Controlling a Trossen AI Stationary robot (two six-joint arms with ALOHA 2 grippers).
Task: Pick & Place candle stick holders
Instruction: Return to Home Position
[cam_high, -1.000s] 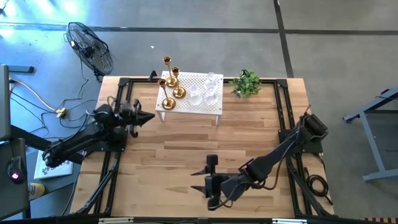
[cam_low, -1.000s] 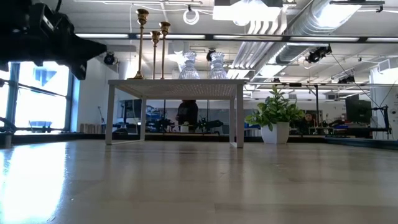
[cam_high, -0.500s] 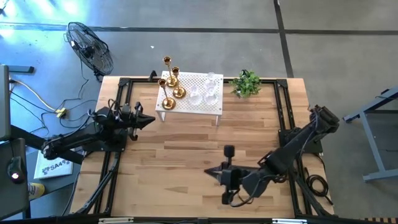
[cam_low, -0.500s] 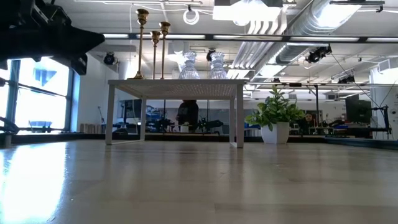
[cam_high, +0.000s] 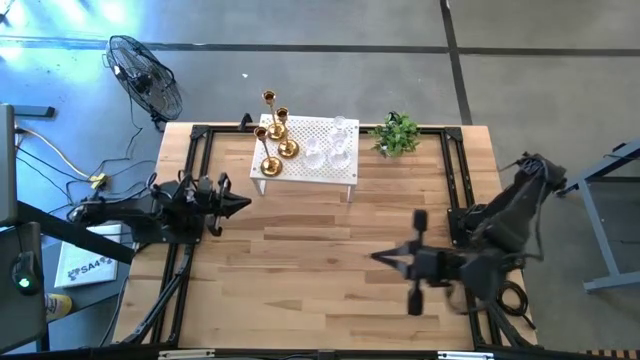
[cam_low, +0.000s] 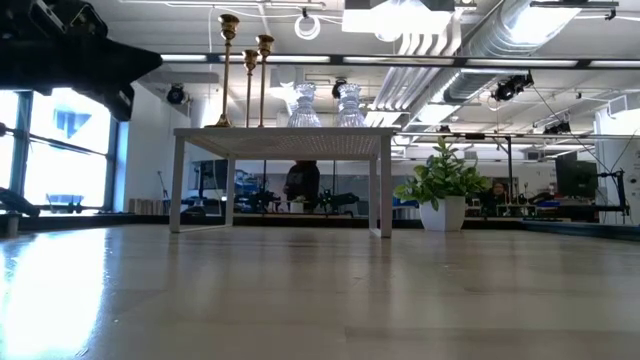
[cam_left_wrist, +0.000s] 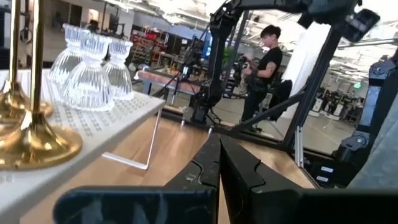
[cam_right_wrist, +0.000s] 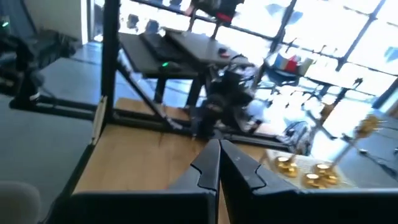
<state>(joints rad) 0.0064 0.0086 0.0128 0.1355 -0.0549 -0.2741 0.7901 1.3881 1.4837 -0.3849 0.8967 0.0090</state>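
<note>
Now candle stick holders (cam_high: 287, 148) on shelf (cam_high: 300, 171) (floor box (cam_high: 85, 268) lettering partly readable).

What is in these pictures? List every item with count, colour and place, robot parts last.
shelf: one, white, far middle of the table.
gold candle holders: three, gold, on the shelf's left part.
glass candle holders: three, clear, on the shelf's right part.
plant: one, green, white pot, right of the shelf.
table: one, light wood.
fan: one, dark, on the floor past the far left corner.
people: at least two, dark clothes, in the room beyond.
left gripper: dark, shut, over the table's left edge.
right gripper: dark, shut, over the near right part.
</note>
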